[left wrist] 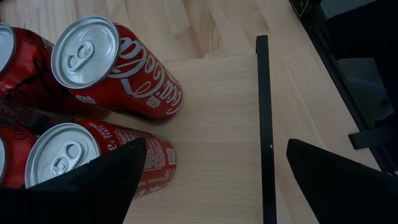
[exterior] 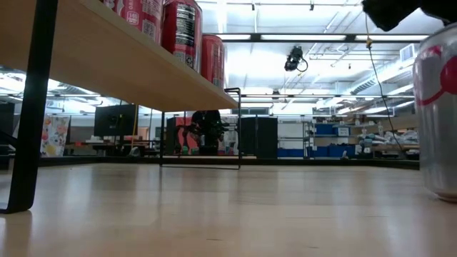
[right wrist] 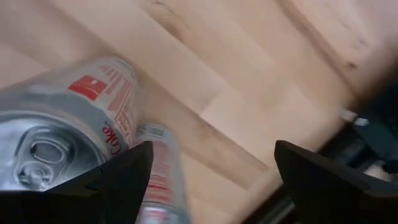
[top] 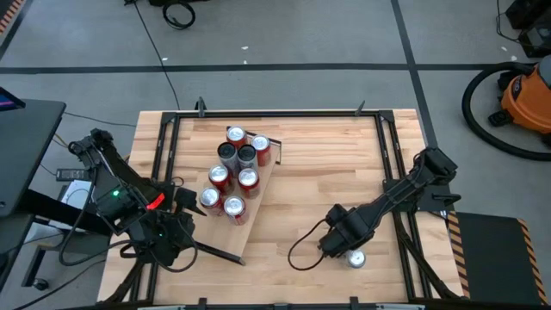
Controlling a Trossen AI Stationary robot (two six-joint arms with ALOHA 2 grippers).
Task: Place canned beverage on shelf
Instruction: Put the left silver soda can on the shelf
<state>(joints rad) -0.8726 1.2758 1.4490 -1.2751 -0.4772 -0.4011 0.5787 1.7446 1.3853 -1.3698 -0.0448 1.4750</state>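
High view, surface [top: 327, 172]: pale wood top in a black frame, carrying the shelf and both arms.
High view, shelf [top: 255, 200]: pale plank lying at an angle on the left half of the surface, with a dark bar at each short end.
High view, shelf cans [top: 234, 164]: a cluster of red and dark cans stands upright on the shelf.
High view, silver can [top: 355, 257]: stands upright on the surface near the front right, well apart from the shelf.
High view, right gripper [top: 337, 242]: low over the surface, just beside the silver can, which sits at its front-right side.
High view, left gripper [top: 185, 203]: at the shelf's near end, just beside the closest red cans.
Low view, silver can [exterior: 440, 121]: fills the right edge, base resting on the surface, with a dark part of the arm above it.
Low view, shelf [exterior: 114, 64]: seen from below, raised on thin dark legs, red cans on top.
Left wrist view, fingers [left wrist: 93, 180]: spread wide apart, holding nothing; red cans [left wrist: 118, 68] stand beside one finger, and the shelf's dark end bar [left wrist: 264, 124] runs between the two fingers.
Right wrist view, fingers [right wrist: 118, 174]: apart, with part of a second silver can and bare surface between them.
Right wrist view, nearer silver can [right wrist: 68, 137]: stands outside the gap, just beside one finger; whether it touches that finger cannot be told.
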